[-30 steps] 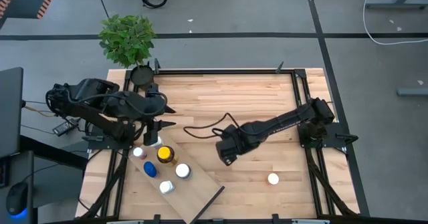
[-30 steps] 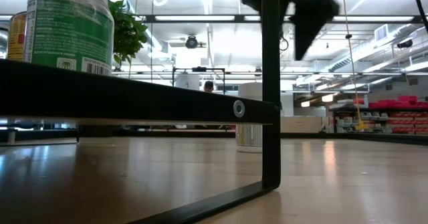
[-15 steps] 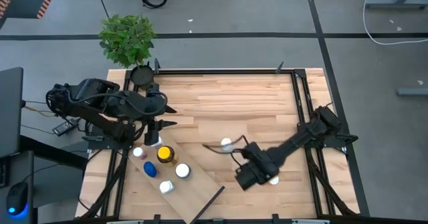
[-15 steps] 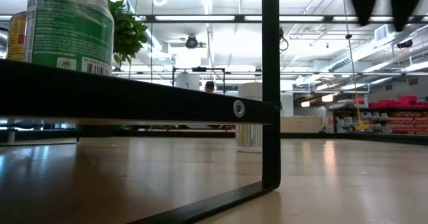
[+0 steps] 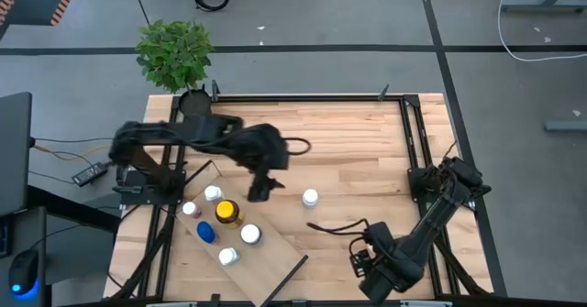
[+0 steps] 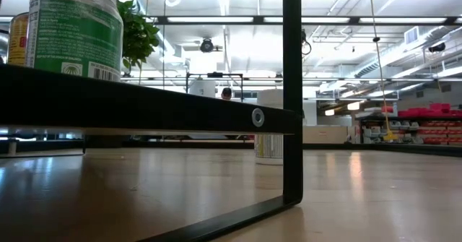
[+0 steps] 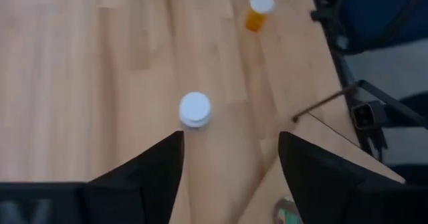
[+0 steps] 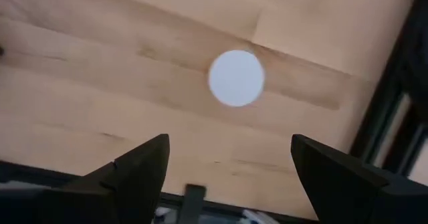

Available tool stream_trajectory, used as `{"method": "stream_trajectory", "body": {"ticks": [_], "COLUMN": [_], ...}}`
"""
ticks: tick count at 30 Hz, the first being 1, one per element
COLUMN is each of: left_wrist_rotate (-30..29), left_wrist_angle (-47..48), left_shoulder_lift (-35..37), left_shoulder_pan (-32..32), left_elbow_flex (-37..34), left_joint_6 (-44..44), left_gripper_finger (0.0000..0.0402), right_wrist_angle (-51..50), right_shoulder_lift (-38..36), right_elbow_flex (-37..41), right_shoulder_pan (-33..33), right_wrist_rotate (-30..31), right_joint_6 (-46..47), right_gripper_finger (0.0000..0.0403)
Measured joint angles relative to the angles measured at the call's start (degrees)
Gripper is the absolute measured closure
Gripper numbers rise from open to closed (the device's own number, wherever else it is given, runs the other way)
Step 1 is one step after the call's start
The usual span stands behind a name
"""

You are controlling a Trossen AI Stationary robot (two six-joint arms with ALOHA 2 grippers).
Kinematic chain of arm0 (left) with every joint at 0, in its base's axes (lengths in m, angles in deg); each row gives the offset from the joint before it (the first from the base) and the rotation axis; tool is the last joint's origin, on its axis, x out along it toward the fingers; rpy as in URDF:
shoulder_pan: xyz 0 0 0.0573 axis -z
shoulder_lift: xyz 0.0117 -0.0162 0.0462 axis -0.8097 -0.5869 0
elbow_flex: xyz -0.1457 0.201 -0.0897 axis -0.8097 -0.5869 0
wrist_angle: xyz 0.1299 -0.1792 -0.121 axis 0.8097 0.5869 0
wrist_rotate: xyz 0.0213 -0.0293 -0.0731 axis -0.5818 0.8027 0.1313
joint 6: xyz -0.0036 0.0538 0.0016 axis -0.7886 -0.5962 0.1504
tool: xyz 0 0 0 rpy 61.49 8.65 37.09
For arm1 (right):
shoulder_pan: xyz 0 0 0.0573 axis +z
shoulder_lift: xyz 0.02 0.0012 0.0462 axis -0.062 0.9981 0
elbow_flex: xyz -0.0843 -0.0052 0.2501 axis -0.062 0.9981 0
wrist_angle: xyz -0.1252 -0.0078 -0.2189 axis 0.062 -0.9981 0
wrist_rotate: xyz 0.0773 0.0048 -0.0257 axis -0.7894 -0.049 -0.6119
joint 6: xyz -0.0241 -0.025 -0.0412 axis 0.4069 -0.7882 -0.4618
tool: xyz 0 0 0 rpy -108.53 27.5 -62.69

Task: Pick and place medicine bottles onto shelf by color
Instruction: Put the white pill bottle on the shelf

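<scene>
The shelf [image 5: 275,252], a pale board, lies slantwise at the table's near left. Several bottles stand on it, white-capped ones [image 5: 213,194], a yellow-capped one [image 5: 226,212] and a blue-capped one [image 5: 205,232]. A loose white-capped bottle [image 5: 310,197] [image 7: 194,109] stands upright on the table's middle. My left gripper [image 5: 260,190] [image 7: 231,140] hangs open just left of it, touching nothing. My right gripper [image 5: 370,259] [image 8: 227,147] hangs open near the front edge, above another white-capped bottle [image 8: 235,77], orange-bodied in the left wrist view [image 7: 257,11].
A black plant pot [image 5: 194,103] with a green plant [image 5: 174,52] stands at the far left corner. A black frame rail [image 5: 408,142] borders the table. A dark cable [image 5: 326,224] trails over the wood. In the low view the shelf's dark edge and leg [image 6: 292,90] stand close.
My left gripper has swung from over the shelf's far end toward the table's right and sunk, nearing the loose white-capped bottle. My right gripper has swept from the table's middle toward the near edge and turned about, stopping above the bottle there. No bottle has moved.
</scene>
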Motion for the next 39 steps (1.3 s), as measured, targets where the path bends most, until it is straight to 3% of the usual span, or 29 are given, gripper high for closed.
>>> {"method": "stream_trajectory", "body": {"ticks": [7, 12, 15, 19, 27, 39], "left_wrist_rotate": [5.47, 5.1, 1.25, -0.54, -0.4, 4.63], "left_wrist_angle": [-2.62, -4.33, -7.82, -11.21, -9.37, -10.06], "left_shoulder_lift": [-7.55, -12.75, -15.45, -19.27, -25.98, -27.22], "left_shoulder_pan": [-1.72, -0.21, 0.77, 0.77, -1.58, -2.13], "left_elbow_flex": [0.0, -0.02, 0.0, 0.0, 0.0, 0.0], "left_joint_6": [-3.74, -11.71, -15.58, -14.91, -14.17, -15.3], "left_gripper_finger": [0.013, 0.0127, 0.0118, 0.01, 0.0067, 0.0061], "right_wrist_angle": [-1.27, -0.38, -0.08, 0.22, 0.76, 0.34], "right_shoulder_lift": [0.0, 0.0, 0.0, 0.0, 0.0, 0.0], "right_elbow_flex": [0.02, 0.02, 0.02, 0.02, 0.02, 0.02], "right_shoulder_pan": [4.19, 6.51, 7.44, 8.11, 7.18, 4.66], "right_wrist_rotate": [2.42, 2.7, 3.05, 3.38, 3.41, 3.24], "right_joint_6": [0.0, 0.56, 0.62, 1.5, 2.57, 2.4], "right_gripper_finger": [0.0082, 0.0082, 0.0082, 0.0082, 0.0082, 0.0082]}}
